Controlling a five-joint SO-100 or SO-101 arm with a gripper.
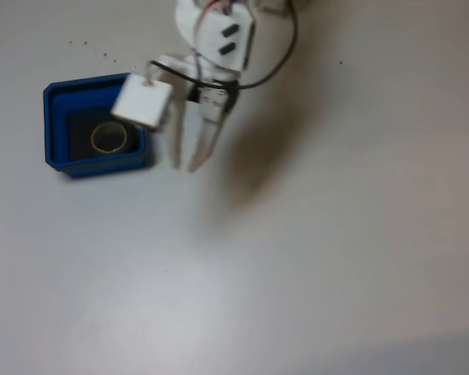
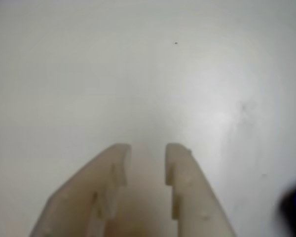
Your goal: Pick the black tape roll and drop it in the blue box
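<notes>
Black tape roll [image 1: 109, 137] inside blue box [image 1: 56, 129], fingers [image 1: 194, 152] just beside.

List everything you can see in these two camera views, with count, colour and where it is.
black tape roll: one, black ring with pale beige core, lying flat inside the blue box.
blue box: one, bright blue with dark floor, left side of the fixed view; a blurred blue edge at the wrist view's lower right may be part of it.
table: one, off-white, under everything.
end effector: one, white, beside the box's right wall in the fixed view; fingers slightly apart, nothing between them.
cable: black, looping off the arm.
</notes>
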